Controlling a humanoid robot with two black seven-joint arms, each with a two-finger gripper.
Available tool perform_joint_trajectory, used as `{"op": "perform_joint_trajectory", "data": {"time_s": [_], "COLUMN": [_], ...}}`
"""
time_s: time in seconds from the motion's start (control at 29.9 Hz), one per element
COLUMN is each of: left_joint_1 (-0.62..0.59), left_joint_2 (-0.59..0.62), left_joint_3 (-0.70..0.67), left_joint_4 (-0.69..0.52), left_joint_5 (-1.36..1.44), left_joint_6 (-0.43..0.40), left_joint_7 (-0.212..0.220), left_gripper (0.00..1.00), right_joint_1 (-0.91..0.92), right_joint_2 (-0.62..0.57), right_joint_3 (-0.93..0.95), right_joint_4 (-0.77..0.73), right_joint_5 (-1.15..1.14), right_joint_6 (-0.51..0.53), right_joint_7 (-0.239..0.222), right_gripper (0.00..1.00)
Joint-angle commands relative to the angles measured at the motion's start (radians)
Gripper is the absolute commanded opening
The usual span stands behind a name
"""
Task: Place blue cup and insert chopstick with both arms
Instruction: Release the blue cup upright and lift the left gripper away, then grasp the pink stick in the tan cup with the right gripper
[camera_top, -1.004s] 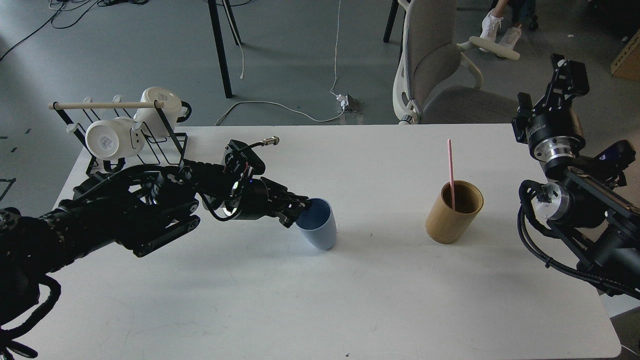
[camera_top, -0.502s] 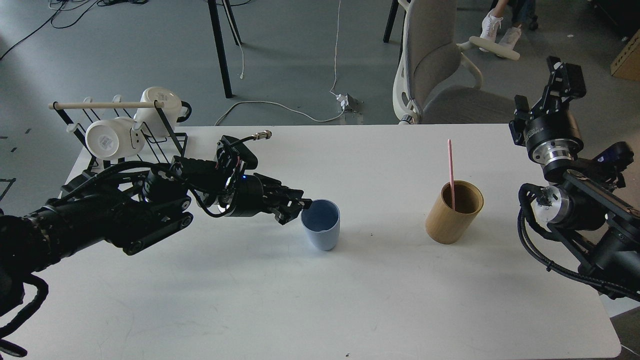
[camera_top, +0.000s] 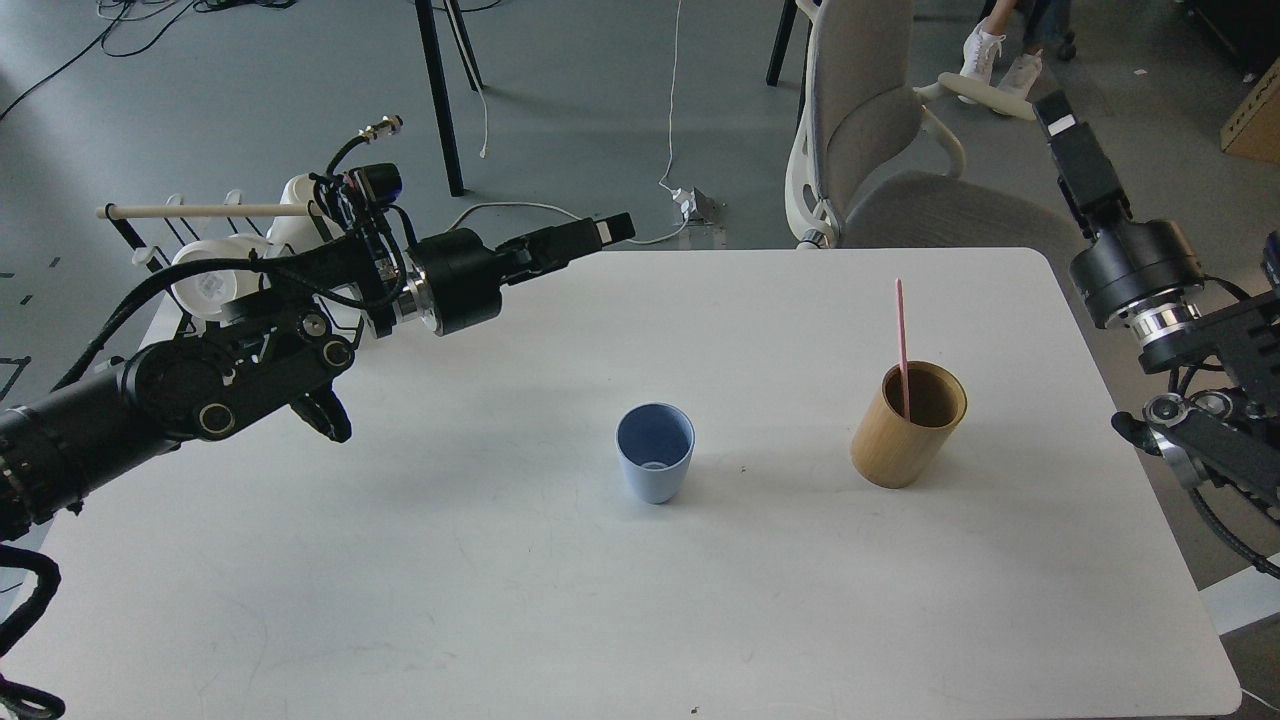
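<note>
Both hands were empty and clear of the things on the worktop (camera_top: 500, 600). On the left, the left hand (camera_top: 585, 235) hung raised over the far left part of the worktop, well apart from the blue cup (camera_top: 655, 465); its fingers looked close together with nothing between them, though seen side-on I could not tell the gap for certain. On the right, the right hand (camera_top: 1065, 140) pointed up and away beyond the far right corner, seen end-on and dark, so I could not tell whether it was wide or narrow.

The blue cup stood upright, mouth up, near the middle of the worktop, with nothing touching it. To its right, apart from it, stood the wooden holder (camera_top: 908, 423), and the pink chopstick (camera_top: 901, 335) leaned inside that holder, its top sticking out well above the rim.

By my judgement, placing the cup was done. Left to do: take the chopstick out of the holder and put it into the blue cup, likely work for the right arm, which was nearer.
</note>
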Motion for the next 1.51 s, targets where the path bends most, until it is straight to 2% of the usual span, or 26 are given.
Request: {"op": "perform_joint_trajectory", "data": {"time_s": [0.0,0.17,0.5,0.74,0.97,1.14,1.3,1.47], "left_joint_1": [0.053,0.104,0.133,0.153,0.164,0.165,0.167,0.177], "left_joint_2": [-0.025,-0.068,-0.082,-0.081,-0.081,-0.081,-0.076,-0.074], "left_joint_3": [-0.144,-0.215,-0.224,-0.229,-0.238,-0.238,-0.238,-0.238], "left_joint_4": [-0.012,-0.012,-0.012,-0.012,-0.011,-0.003,-0.003,-0.003], "left_joint_5": [-0.246,-0.363,-0.363,-0.365,-0.365,-0.371,-0.409,-0.422], "left_joint_6": [-0.065,-0.165,-0.169,-0.169,-0.169,-0.168,-0.169,-0.169], "left_joint_7": [0.0,0.0,0.0,0.0,0.0,0.0,0.0,0.0], "left_gripper": [0.85,0.87,0.89,0.89,0.89,0.89,0.89,0.89], "right_joint_1": [-0.009,-0.007,0.033,0.08,0.082,0.089,0.093,0.119], "right_joint_2": [-0.041,-0.015,0.148,0.203,0.205,0.197,0.179,0.018], "right_joint_3": [-0.098,-0.205,-0.27,-0.337,-0.337,-0.337,-0.331,-0.255], "right_joint_4": [-0.001,-0.072,-0.222,-0.27,-0.267,-0.262,-0.251,-0.109], "right_joint_5": [-0.156,-0.23,-0.264,-0.264,-0.262,-0.262,-0.256,-0.242], "right_joint_6": [-0.002,-0.002,-0.002,-0.002,-0.002,-0.002,-0.002,-0.002], "right_joint_7": [0.0,0.0,0.0,0.0,0.0,0.0,0.0,0.0], "right_gripper": [0.92,0.89,0.72,0.49,0.08,0.0,0.0,0.0]}}
